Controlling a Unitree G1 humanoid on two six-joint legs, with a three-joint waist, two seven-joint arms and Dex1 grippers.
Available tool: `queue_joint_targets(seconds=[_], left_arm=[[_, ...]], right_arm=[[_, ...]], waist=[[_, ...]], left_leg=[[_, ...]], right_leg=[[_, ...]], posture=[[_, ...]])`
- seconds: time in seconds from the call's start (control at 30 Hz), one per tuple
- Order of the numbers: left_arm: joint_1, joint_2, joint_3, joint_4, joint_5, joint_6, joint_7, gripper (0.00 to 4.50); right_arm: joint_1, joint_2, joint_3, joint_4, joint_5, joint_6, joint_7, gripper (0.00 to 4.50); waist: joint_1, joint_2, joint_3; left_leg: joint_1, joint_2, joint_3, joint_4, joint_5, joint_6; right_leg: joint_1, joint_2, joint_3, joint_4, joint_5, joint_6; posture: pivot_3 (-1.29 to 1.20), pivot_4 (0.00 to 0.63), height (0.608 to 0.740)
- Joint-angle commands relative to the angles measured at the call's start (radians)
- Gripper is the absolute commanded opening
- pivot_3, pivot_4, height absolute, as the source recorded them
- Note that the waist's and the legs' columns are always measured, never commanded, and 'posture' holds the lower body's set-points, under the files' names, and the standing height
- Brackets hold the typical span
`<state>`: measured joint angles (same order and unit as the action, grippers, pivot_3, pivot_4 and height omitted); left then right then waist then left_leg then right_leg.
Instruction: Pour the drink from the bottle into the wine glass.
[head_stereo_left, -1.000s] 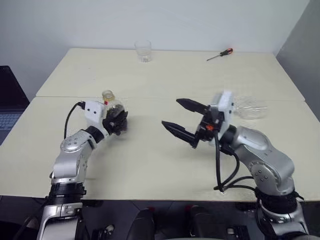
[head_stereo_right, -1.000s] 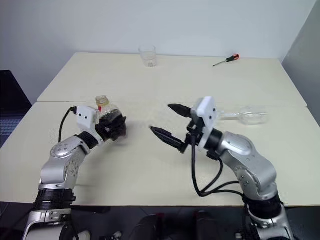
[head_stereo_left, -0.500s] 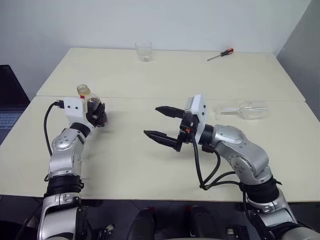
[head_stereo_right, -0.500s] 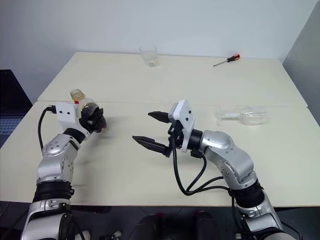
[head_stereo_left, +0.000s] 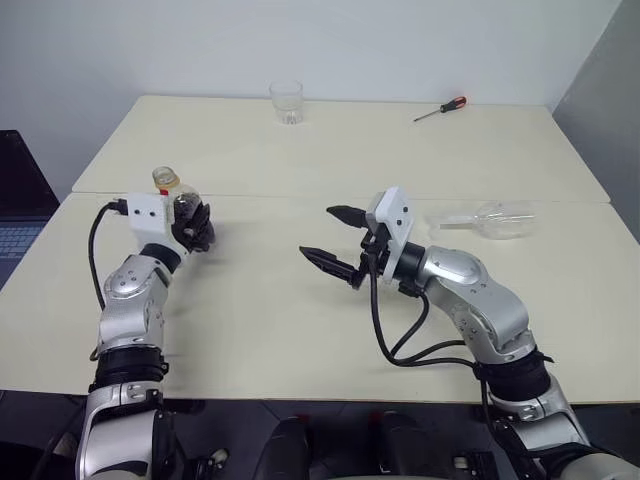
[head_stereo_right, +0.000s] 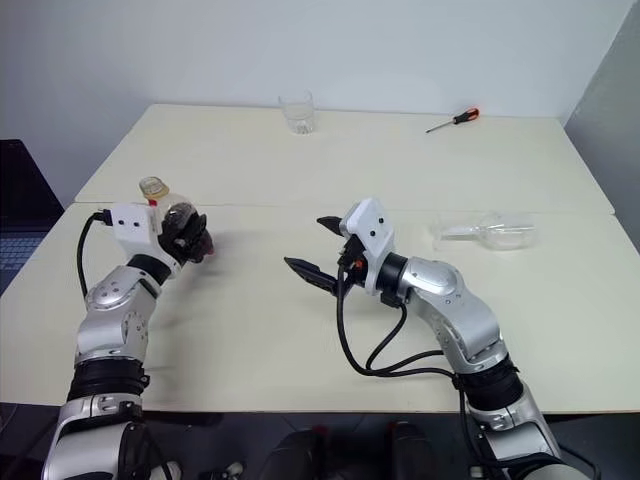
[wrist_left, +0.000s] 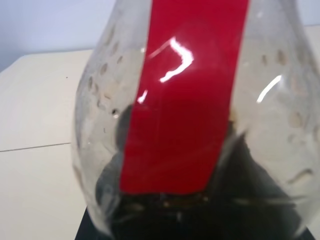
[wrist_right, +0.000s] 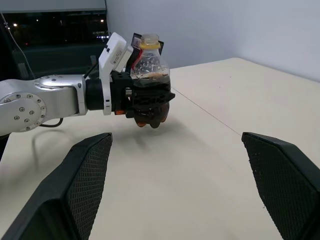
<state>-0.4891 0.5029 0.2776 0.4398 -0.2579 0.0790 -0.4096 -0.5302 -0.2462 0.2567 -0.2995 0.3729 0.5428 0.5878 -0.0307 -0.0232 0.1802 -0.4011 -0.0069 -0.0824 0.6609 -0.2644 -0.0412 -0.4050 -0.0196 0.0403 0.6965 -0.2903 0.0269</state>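
My left gripper (head_stereo_left: 192, 228) is shut on the belly of the bottle (head_stereo_left: 180, 205), holding it upright a little above the left side of the table. The bottle (wrist_right: 150, 75) is clear, with yellow at its top, a red strip (wrist_left: 185, 100) and the dark drink (wrist_right: 151, 82) in its lower half. My right gripper (head_stereo_left: 318, 232) hangs open over the middle of the table, empty, its fingers pointing toward the bottle. The wine glass (head_stereo_left: 490, 217) lies on its side on the table to the right, behind my right arm.
A short clear tumbler (head_stereo_left: 286, 101) stands at the far edge of the table (head_stereo_left: 300, 320). A red-handled screwdriver (head_stereo_left: 440, 109) lies at the far right. A laptop (head_stereo_left: 15, 200) sits beyond the table's left edge.
My left gripper carried the bottle to the left, then held still. My right gripper swung left from in front of the wine glass toward the table's middle, still open.
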Motion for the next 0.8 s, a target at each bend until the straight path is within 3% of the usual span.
queue_joint_targets(seconds=[0.03,0.07,0.1,0.3,0.57,0.8], left_arm=[[-0.033,-0.001,0.016,-0.011,-0.018,-0.028,-0.017,1.76],[-0.036,-0.003,0.017,-0.007,-0.023,-0.025,-0.022,2.28],[-0.039,-0.005,0.017,-0.003,-0.027,-0.022,-0.027,2.42],[-0.053,-0.009,0.020,0.015,-0.034,-0.020,-0.039,4.36],[-0.026,0.006,0.051,-0.035,-0.060,0.017,-0.036,4.48],[0.140,0.014,0.100,-0.289,-0.115,0.156,-0.006,4.48]], right_arm=[[-0.004,0.008,-0.015,-0.031,-0.004,-0.014,-0.007,4.43],[-0.005,0.008,-0.016,-0.029,-0.005,-0.015,-0.007,4.50],[-0.007,0.007,-0.017,-0.026,-0.006,-0.016,-0.006,4.50],[-0.014,0.009,-0.026,-0.017,-0.011,-0.014,-0.011,4.50],[-0.006,0.002,-0.042,-0.046,0.007,0.009,-0.008,4.50],[0.070,-0.042,-0.053,-0.125,0.046,0.043,0.024,4.50]], waist=[[0.000,0.000,0.000],[0.000,0.000,0.000],[0.000,0.000,0.000],[0.000,0.000,0.000],[-0.001,0.000,0.000],[-0.001,0.000,0.000]], left_leg=[[0.000,0.000,0.000,0.000,0.000,0.000],[0.000,0.000,0.000,0.000,0.000,0.000],[0.000,0.000,0.000,0.000,0.000,0.000],[0.000,0.000,0.000,0.000,0.000,0.000],[0.000,0.000,0.000,0.000,0.000,0.000],[0.000,0.000,0.000,0.000,0.000,0.000]], right_leg=[[0.000,0.000,0.000,0.000,0.000,0.000],[0.000,0.000,0.000,0.000,0.000,0.000],[0.000,0.000,0.000,0.000,0.000,0.000],[0.000,0.000,0.000,0.000,0.000,0.000],[0.000,0.000,0.000,0.000,0.000,0.000],[0.000,0.000,0.001,0.000,0.000,0.000]], posture=[[0.00,0.150,0.740],[0.00,0.150,0.740],[0.00,0.150,0.740],[0.00,0.150,0.740],[0.00,0.150,0.740],[0.00,0.150,0.740]])
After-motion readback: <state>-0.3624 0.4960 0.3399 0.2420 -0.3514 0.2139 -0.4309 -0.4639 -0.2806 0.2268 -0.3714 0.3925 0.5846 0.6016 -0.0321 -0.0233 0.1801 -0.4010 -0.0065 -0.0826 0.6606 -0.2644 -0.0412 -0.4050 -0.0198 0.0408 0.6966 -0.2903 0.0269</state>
